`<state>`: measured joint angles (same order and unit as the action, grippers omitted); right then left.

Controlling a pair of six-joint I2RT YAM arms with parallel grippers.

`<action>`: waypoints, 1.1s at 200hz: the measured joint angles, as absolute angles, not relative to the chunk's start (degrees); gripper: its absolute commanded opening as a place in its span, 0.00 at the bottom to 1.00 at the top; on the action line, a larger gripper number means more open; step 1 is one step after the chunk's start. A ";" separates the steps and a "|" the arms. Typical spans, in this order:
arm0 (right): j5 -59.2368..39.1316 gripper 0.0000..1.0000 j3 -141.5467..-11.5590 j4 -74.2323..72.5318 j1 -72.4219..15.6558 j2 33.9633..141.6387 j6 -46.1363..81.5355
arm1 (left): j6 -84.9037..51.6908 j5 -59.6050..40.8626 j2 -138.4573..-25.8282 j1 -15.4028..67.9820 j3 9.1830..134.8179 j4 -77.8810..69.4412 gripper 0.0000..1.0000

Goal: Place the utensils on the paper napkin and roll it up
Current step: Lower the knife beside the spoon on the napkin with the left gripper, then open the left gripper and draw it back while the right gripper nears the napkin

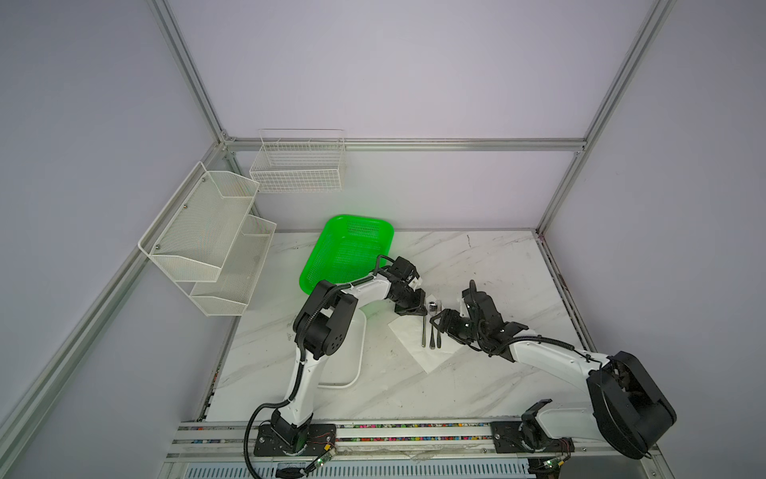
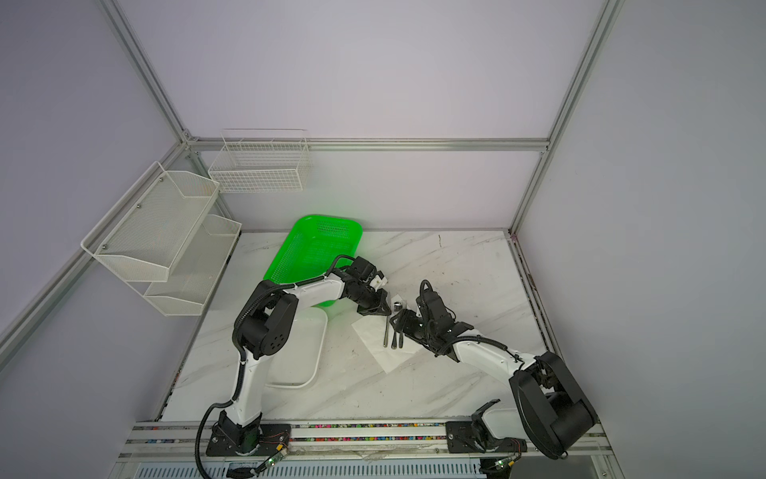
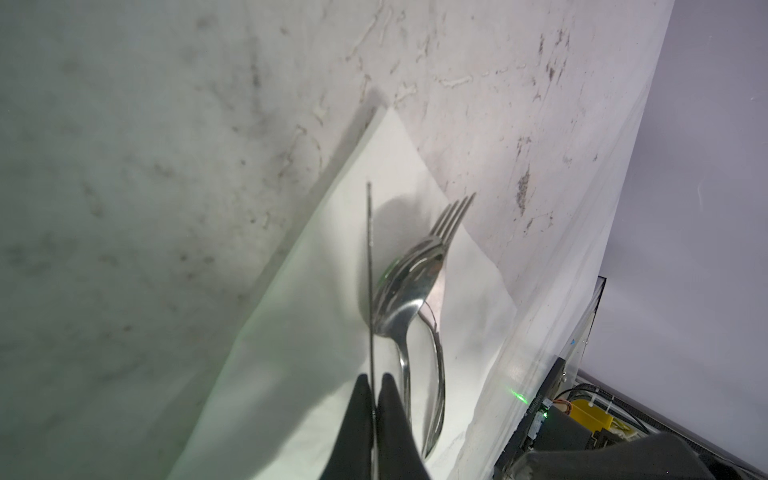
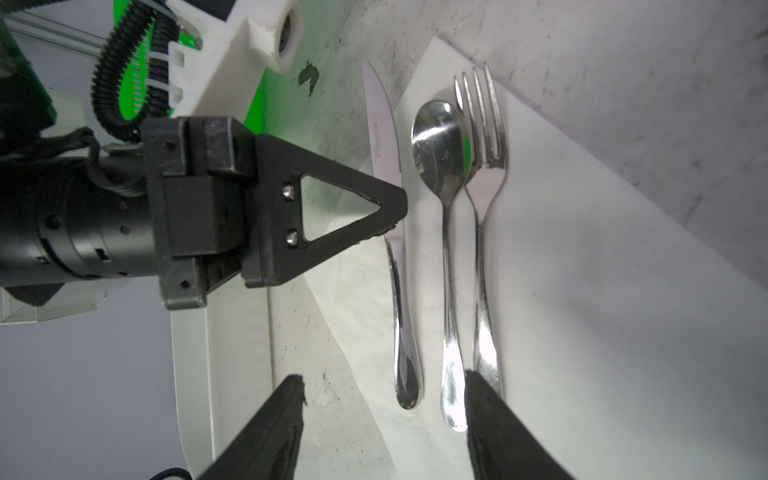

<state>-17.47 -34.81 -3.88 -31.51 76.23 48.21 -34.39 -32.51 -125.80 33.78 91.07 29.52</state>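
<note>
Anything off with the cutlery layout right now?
Yes: the silver metal knife, pinched by the left pincer, sits at the white paper napkin's edge with its blade over the bare marble tabletop; silver spoon and fork lie on it.

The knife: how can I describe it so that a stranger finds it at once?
On the marble table, a white paper napkin lies between the two arms. Three silver utensils lie side by side on it; the knife is the outer one beside the spoon, flat-bladed, pinched by the left gripper.
</note>
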 measured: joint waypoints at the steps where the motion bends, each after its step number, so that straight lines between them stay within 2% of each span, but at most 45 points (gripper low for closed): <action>1: -17.47 0.63 -34.81 -3.90 -31.51 76.23 48.21 | -34.37 -32.47 -125.80 33.80 91.09 29.54 0.09; 132: -17.26 0.63 -34.81 -3.62 -31.51 75.33 48.36 | -33.39 -27.46 -124.27 33.85 91.39 31.38 0.19; 220: -14.46 0.63 -34.44 1.17 -31.51 66.50 48.34 | -35.24 -22.94 -97.54 35.57 72.23 23.57 0.19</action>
